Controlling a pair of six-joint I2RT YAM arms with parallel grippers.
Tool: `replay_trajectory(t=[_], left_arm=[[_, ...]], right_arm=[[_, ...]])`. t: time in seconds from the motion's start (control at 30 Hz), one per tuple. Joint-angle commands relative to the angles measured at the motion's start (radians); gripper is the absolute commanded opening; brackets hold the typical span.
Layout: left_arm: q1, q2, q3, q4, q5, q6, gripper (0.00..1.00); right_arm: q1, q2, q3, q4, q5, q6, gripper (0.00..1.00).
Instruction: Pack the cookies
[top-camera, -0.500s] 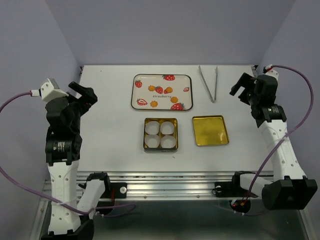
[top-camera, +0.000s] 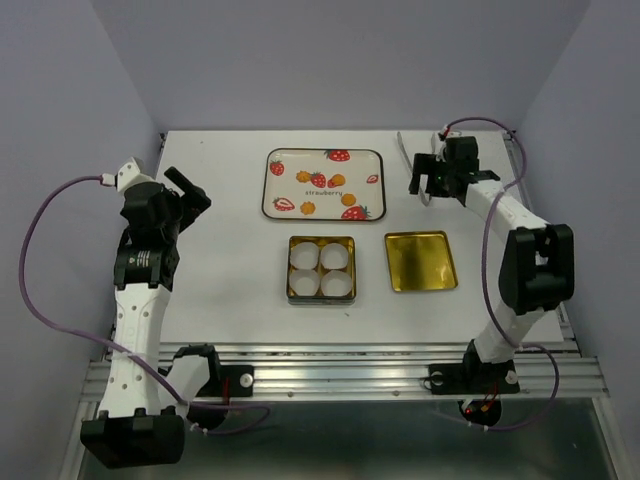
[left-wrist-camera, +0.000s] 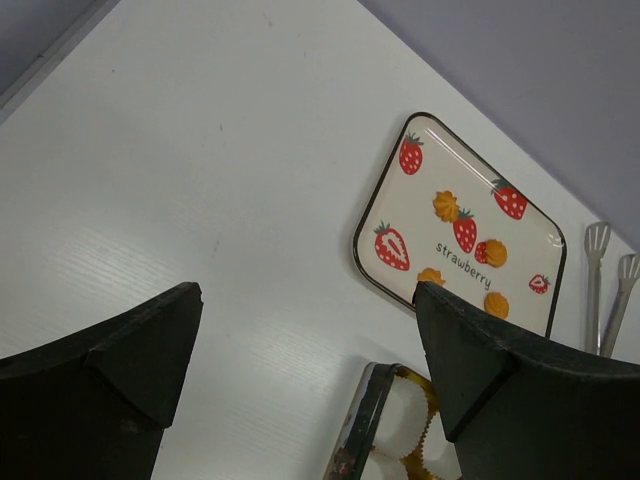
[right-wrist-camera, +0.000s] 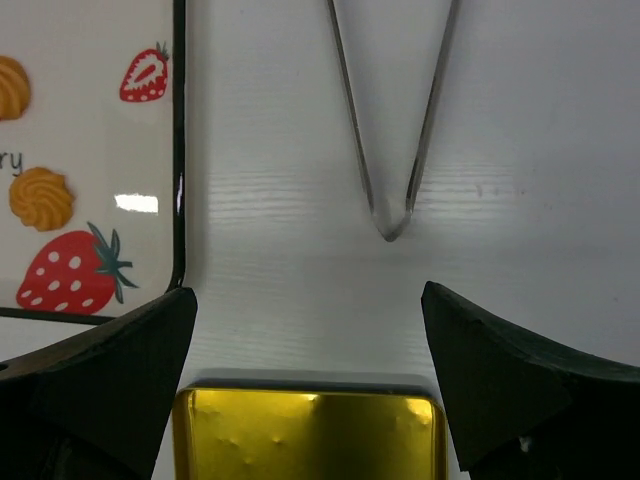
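Judging by their look, the four cookies (top-camera: 337, 181) are light, dry and crumbly, with ridged piped tops. A hard pinch could break one, so each is best taken gently across its round edge. The tongs (top-camera: 427, 190) suit that better than bare fingers. All four cookies lie loose on the strawberry-printed tray (top-camera: 373, 160), among the printed berries, none packed yet. The tray sits at 12 o'clock from the tin (top-camera: 321, 241), whose four white paper cups (top-camera: 303, 257) are empty. The gold lid (top-camera: 420, 261) rests at 3 o'clock from the tin.

The right gripper (top-camera: 432, 175) hangs with its fingers spread wide over the tongs, at 3 o'clock from the tray. In the wrist view the closed end of the tongs points toward it, apart from both fingers. The left gripper (top-camera: 185, 190) is also wide open and holds nothing, well off at 9 o'clock from the tray.

Half a second ago the right arm was out by the table's 3 o'clock edge; it has since swung inward over the tongs. The left arm has come down a little. Tray, cookies, tin and lid have not moved.
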Motion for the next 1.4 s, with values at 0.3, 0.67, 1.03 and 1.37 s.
replay_trajectory(t=[0.3,0.67,1.03,1.37], left_arm=[[0.004,0.034,-0.02,0.081,-0.023,-0.018,0.99],[0.004,0.046,-0.035,0.074,-0.039,-0.028,0.99],[0.003,0.059,-0.034,0.084,-0.036,-0.028,0.99],[0.003,0.054,-0.031,0.075,-0.067,-0.03,0.99]], right_arm=[[0.03,0.375,0.293,-0.003,0.236,-0.108,1.0],[0.03,0.567,0.441,0.023,0.285,-0.039,1.0],[0.01,0.668,0.524,0.061,0.252,0.009,1.0],[0.001,0.711,0.56,0.069,0.21,0.032,0.98]])
